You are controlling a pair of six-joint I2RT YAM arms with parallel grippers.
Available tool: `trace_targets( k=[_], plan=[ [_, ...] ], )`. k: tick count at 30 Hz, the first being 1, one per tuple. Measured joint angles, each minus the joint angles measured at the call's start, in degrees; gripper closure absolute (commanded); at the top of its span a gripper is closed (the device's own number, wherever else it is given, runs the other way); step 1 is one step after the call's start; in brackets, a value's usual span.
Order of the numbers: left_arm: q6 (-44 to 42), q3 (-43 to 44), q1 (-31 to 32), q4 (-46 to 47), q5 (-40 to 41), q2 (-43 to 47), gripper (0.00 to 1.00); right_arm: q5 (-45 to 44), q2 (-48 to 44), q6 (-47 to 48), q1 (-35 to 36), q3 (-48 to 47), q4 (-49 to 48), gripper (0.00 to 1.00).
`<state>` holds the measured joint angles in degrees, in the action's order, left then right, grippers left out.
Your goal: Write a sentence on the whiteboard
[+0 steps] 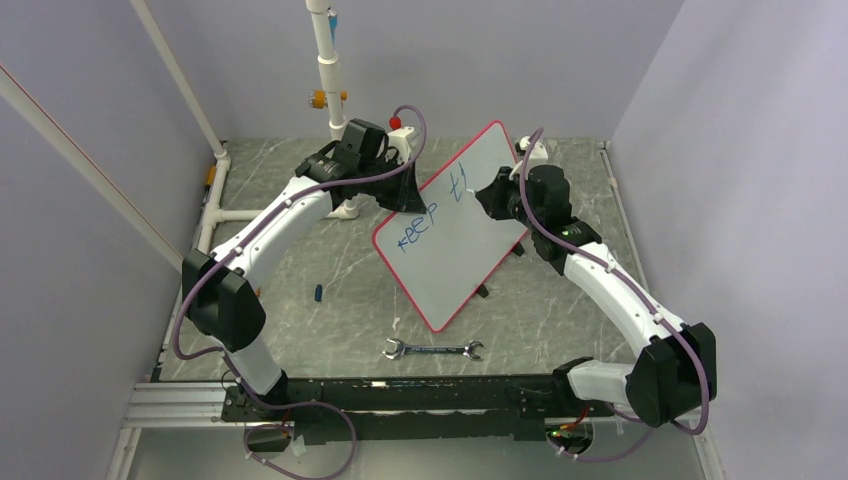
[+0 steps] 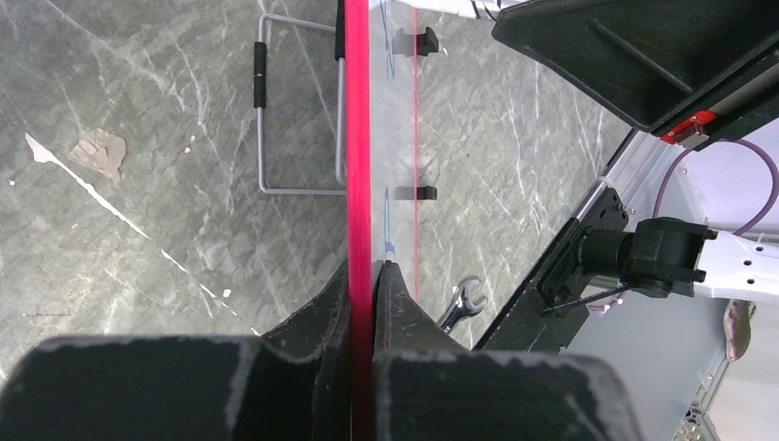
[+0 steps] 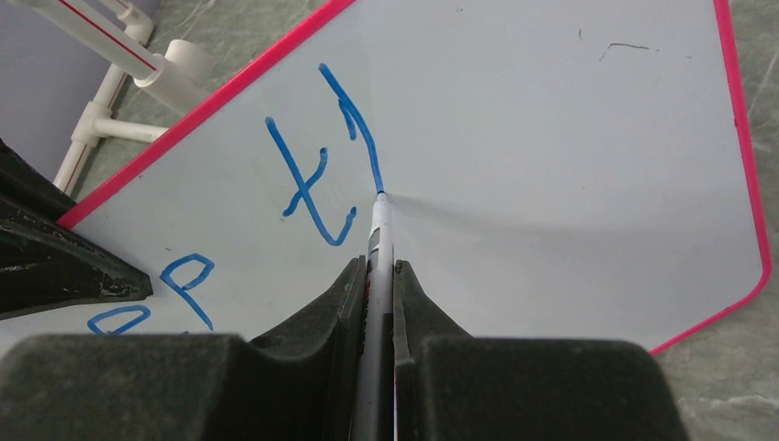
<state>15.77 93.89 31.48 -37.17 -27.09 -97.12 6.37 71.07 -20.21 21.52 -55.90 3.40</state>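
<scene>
From above: 1 whiteboard (image 1: 455, 250) stands tilted on the grey surface (image 1: 330, 330) btwn 2 arms. The blue sentence (image 1: 432, 212) reads "keep t" + 1 stroke. 1 wrench (image 1: 433, 350) lies near its lower corner, w/ 1 small blue bit (image 1: 318, 293) well apart.

Left wrist: left gripper (image 2: 367, 271) is closed tight on the whiteboard's red rim. 2 black clips (image 2: 425, 40) show on the board.

Right wrist: right gripper (image 3: 377, 268) is clamped on 1 marker (image 3: 378, 225), tip touching the board at the stroke's end.
</scene>
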Motion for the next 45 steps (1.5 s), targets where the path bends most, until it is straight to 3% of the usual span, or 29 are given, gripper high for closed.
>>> trace_targets(
  k=[45],
  plan=[
    [0.0,0.0,0.0,-0.1,0.0,0.0,1.00,-1.5,5.0,0.0,-0.1,-8.7,1.2,1.00]
  ],
)
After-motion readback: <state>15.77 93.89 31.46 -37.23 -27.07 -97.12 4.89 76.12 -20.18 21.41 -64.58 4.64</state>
